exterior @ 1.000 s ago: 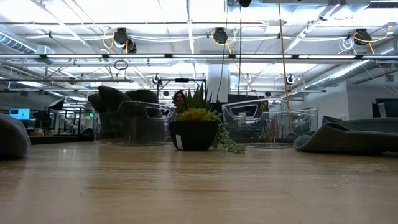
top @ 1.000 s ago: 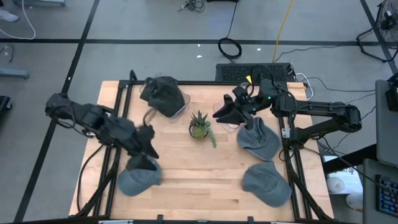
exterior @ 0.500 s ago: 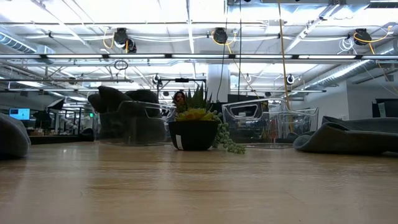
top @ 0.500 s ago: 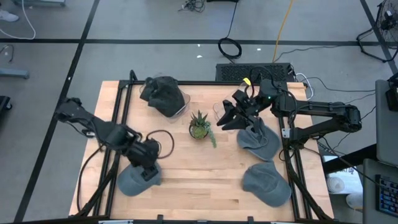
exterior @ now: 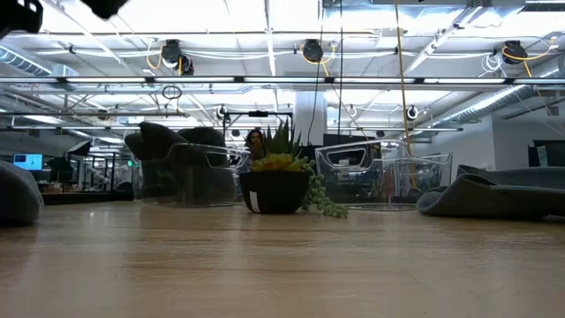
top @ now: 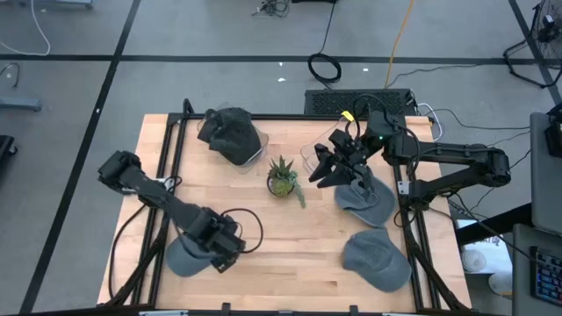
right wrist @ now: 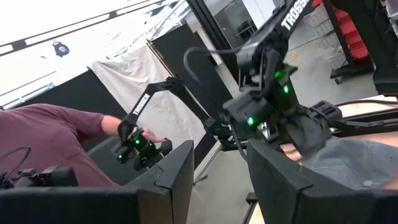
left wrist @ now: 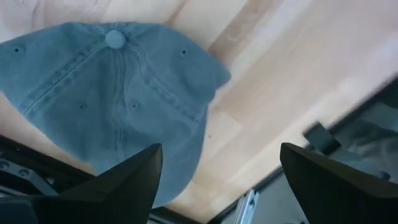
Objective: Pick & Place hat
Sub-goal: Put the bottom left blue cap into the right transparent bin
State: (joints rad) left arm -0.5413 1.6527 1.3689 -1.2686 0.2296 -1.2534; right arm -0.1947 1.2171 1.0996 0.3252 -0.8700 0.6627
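Observation:
Several caps lie on the table. A blue-grey cap (top: pixel 186 255) (left wrist: pixel 118 93) lies crown up at the near left. My left gripper (top: pixel 226 248) (left wrist: pixel 217 174) hovers open above it, clear of it. A grey cap (top: pixel 365 197) lies at the right, and another grey cap (top: pixel 376 261) lies at the near right. A dark cap (top: pixel 230 133) rests on a clear container at the far left. My right gripper (top: pixel 328 167) (right wrist: pixel 221 171) is open, above the table between the plant and the right cap.
A potted plant (top: pixel 281 180) (exterior: pixel 277 184) stands mid-table. A clear container (exterior: pixel 371 172) stands behind my right gripper. Black frame rails (top: pixel 167 158) run along both table sides. A person in a maroon sleeve (right wrist: pixel 50 143) works at another station beyond the table.
My left gripper has travelled toward the table's near edge and down, from beside the plant's left to above the near-left cap. The arm's elbow has swung to the right. The caps have stayed put.

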